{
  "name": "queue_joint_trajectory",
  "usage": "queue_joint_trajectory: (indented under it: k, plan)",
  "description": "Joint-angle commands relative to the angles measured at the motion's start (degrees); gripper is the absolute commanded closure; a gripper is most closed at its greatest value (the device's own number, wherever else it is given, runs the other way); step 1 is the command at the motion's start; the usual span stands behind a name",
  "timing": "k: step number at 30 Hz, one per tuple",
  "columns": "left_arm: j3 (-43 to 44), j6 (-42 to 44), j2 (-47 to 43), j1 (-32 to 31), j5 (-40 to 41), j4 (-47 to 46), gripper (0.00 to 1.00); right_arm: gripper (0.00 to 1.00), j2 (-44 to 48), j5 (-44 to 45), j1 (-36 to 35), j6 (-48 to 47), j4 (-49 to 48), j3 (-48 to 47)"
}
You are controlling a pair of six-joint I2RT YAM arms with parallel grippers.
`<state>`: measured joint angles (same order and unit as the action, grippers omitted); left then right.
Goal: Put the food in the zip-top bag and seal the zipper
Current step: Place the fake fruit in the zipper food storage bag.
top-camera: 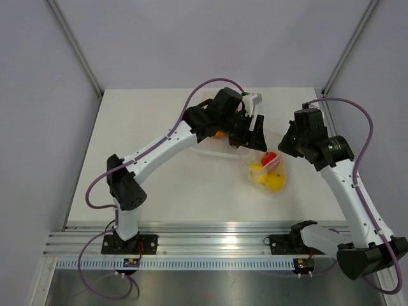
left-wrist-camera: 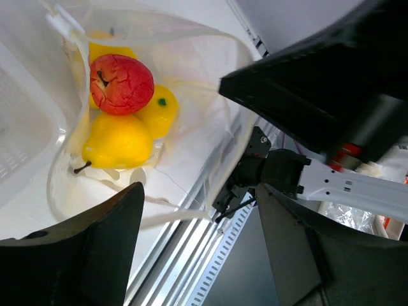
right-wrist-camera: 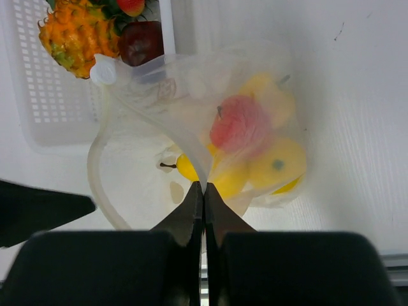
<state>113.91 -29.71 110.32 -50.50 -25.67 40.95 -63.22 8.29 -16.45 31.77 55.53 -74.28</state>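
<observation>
So the zip-top bag (top-camera: 268, 173) sits around 3 o'clock of the table's (top-camera: 159, 191) middle with a red apple (left-wrist-camera: 121, 83) and yellow fruit (left-wrist-camera: 118, 140) inside, right gripper (right-wrist-camera: 203, 191) pinching a fold of its plastic, I'd guess to prop the mouth open, left gripper (left-wrist-camera: 199, 191) gaping wide above.

The zip-top bag (top-camera: 273, 171) lies right of centre in the top view, a crinkly clear pouch slumped on its side. Its zipper (right-wrist-camera: 95, 167), a thicker clear strip around the mouth, is unsealed. In the right wrist view it bows in a wide loop left of centre, and the mouth gapes. Inside, in the upper left of the left wrist view, sit a red apple (left-wrist-camera: 121, 83) with crackled skin and a yellow pear (left-wrist-camera: 118, 141) below it. A small yellow fruit (left-wrist-camera: 160, 109) with a green spot is to their right, and another yellow piece (left-wrist-camera: 108, 50) is behind. Outside the bag, in the upper left of the right wrist view, lie an orange pineapple (right-wrist-camera: 75, 29), a dark red fruit (right-wrist-camera: 141, 42) and a red piece (right-wrist-camera: 131, 5) cut off by the frame.
</observation>
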Motion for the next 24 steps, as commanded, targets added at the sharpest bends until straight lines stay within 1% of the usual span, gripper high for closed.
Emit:
queue_joint_trajectory:
  k: [1, 2, 4, 6, 8, 10, 11, 14, 15, 16, 19, 22, 24]
  plan:
    - [2.81, 1.41, -9.41, 1.62, -0.52, -1.05, 0.29, 0.97, 1.52, 2.95, 0.19, 0.22, -0.07, 0.36]
    - [2.64, 1.33, -10.03, 2.24, -0.26, -1.22, 0.31, 0.98, 1.61, 3.13, 0.19, 0.14, 0.11, 0.28]
    - [1.50, 1.50, -11.53, 3.47, 0.18, -1.57, 0.31, 0.98, 1.78, 3.48, 0.19, -0.13, 0.37, 0.19]
    - [-0.17, 1.15, -12.76, 6.02, 1.32, -2.54, 0.31, 0.97, 1.96, 3.92, 0.19, -0.22, 0.63, -0.07]
    - [-2.63, 0.36, -12.33, 8.82, 2.55, -3.59, 0.32, 0.97, 2.49, 4.01, 0.19, -0.22, 0.98, -0.16]
    - [-2.90, 0.18, -11.01, 9.72, 5.00, -3.33, 0.32, 0.98, 3.10, 4.54, 0.19, -0.22, 1.42, -0.08]
    - [-2.38, 0.62, -9.09, 9.81, 8.50, -2.03, 0.31, 0.98, 3.19, 4.71, 0.19, -0.22, 1.51, -0.34]
    - [1.12, 2.38, -5.04, 9.81, 12.47, 1.05, 0.25, 0.97, 3.89, 5.33, 0.10, -0.57, 2.74, -1.21]
    - [1.92, 2.99, -1.90, 9.81, 13.44, 1.76, 0.24, 0.98, 3.90, 5.76, 0.19, -0.83, 3.00, -1.39]
    - [2.72, 3.26, -0.65, 9.81, 14.50, 2.37, 0.22, 0.98, 4.24, 6.03, 0.19, -0.92, 3.53, -1.65]
    - [4.65, 3.26, 4.54, 9.72, 16.62, 2.82, 0.22, 0.97, 4.68, 6.30, 0.10, -1.01, 3.89, -2.10]
    - [5.62, 2.03, 8.84, 9.81, 18.54, 2.21, 0.19, 0.97, 4.95, 6.30, 0.19, -1.01, 4.33, -2.36]
    - [5.80, 1.15, 10.60, 9.81, 22.23, 1.51, 0.16, 0.97, 4.77, 6.21, 0.19, -1.10, 4.50, -2.54]
